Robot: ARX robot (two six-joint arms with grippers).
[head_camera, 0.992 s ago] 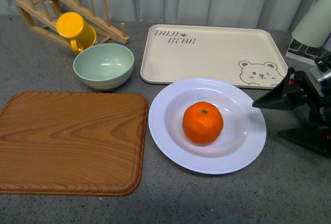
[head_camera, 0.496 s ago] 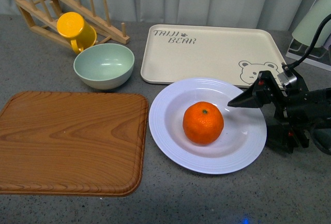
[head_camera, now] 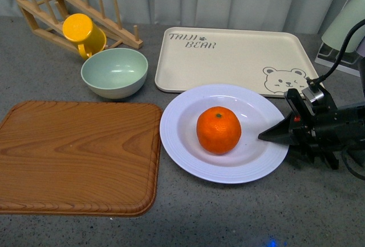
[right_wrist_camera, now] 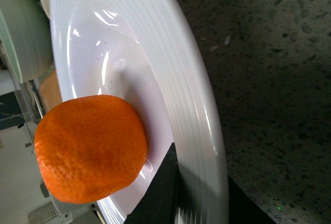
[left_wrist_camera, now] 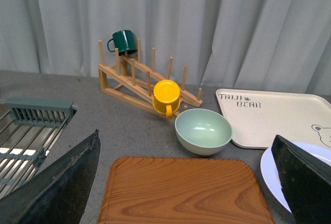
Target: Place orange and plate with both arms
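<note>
The left gripper [left_wrist_camera: 185, 137] hung above the counter with its fingers spread wide and nothing between them. At the far left of the front view a wooden board [head_camera: 77, 156] lay flat. Behind it a yellow mug [head_camera: 83, 32] lay tipped on a wooden rack [head_camera: 80, 10], just beside a pale-green bowl [head_camera: 114, 71]. Right of the board, close to its edge, sat the plate [head_camera: 177, 138], with the orange [head_camera: 218, 130] resting in its well, stem dot up. The cream bear tray [head_camera: 239, 59] lay behind the plate. At the plate's right edge the right gripper [head_camera: 272, 134] had closed narrowly on the ridged rim. Its upper finger [right_wrist_camera: 168, 193] lay on top of the rim, near the orange but apart from it, and the lower one was hidden beneath.
</note>
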